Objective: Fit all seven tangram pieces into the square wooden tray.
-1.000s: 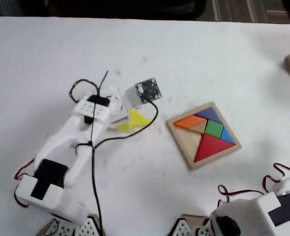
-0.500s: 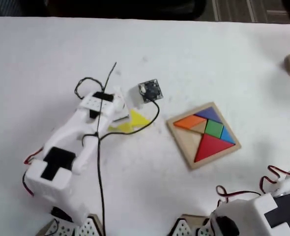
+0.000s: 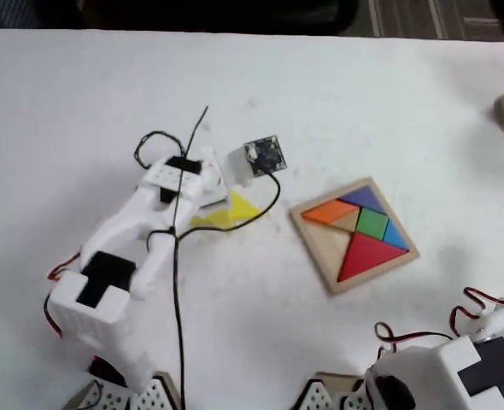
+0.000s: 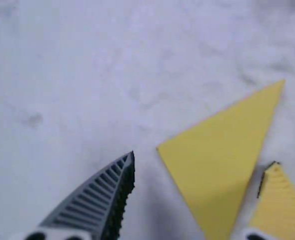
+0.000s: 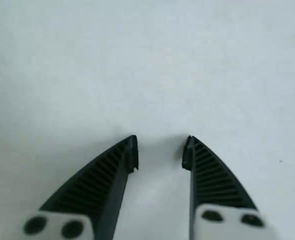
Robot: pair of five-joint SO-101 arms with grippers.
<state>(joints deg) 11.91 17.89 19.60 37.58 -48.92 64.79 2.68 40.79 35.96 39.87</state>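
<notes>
The left pincer (image 4: 202,160) is spread wide and grasps nothing. In the left wrist view its grey ribbed finger (image 4: 105,200) stands apart from one side of the flat yellow triangular tangram piece (image 4: 222,170), with a strip of white table (image 3: 363,102) between them. Its other ribbed finger (image 4: 280,205), which looks yellow here, sits just beside the opposite edge of the piece. Whether that finger touches the piece cannot be told. The yellow triangle lies flat on the table between the two fingers.

In the high view the same piece lies at the end of the left arm (image 3: 141,231), partly under the arm's white head and well apart from the square wooden tray (image 3: 325,245). The tray rests turned at an angle on the table to the right of the piece. It holds an orange triangle (image 3: 327,211), a purple piece (image 3: 365,198), a green square (image 3: 372,224), a small blue triangle (image 3: 395,237) and a large red triangle (image 3: 367,254). Pale wood shows along the tray's side nearest the left arm.

The right pincer (image 5: 160,150) is released, its two dark ribbed fingers parted by a moderate gap, with bare table showing in it. The right arm (image 3: 440,376) sits at the near right edge of the table, well apart from the tray
</notes>
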